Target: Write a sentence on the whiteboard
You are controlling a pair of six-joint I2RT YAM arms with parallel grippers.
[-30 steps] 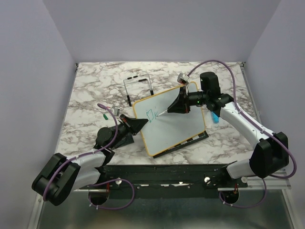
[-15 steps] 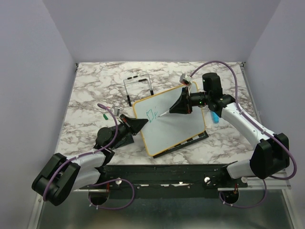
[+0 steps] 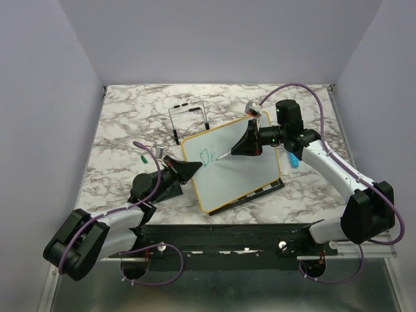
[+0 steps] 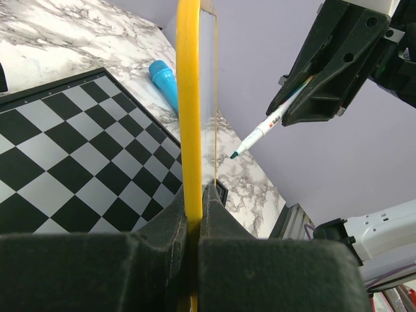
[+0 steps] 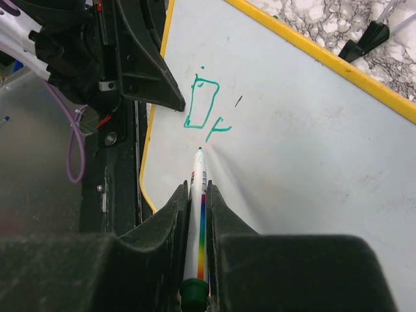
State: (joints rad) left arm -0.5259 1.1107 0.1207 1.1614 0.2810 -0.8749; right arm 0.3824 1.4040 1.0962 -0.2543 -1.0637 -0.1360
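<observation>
Currently the whiteboard is propped at a tilt over the chessboard, mid tabletop. Its 9 o'clock frame edge is pinched tight in the left claw. A marker is gripped in the right claw, reaching in from 2 o'clock. The tip is seen just below the sentence; only two teal letters are written, near the board's 10 o'clock corner. Tip contact can't be confirmed.

Risk 1: the board is held by one edge only, so it is likely to be pivoted or slipped by heavy tip pressure, and strokes would be skewed.

Risk 2: the letters sit near the left claw, so a clash is possible on line returns.

Blank room is left toward 3 and 5 o'clock, limited by the yellow frame. The blue tube beside the 3 o'clock edge is to be avoided.
</observation>
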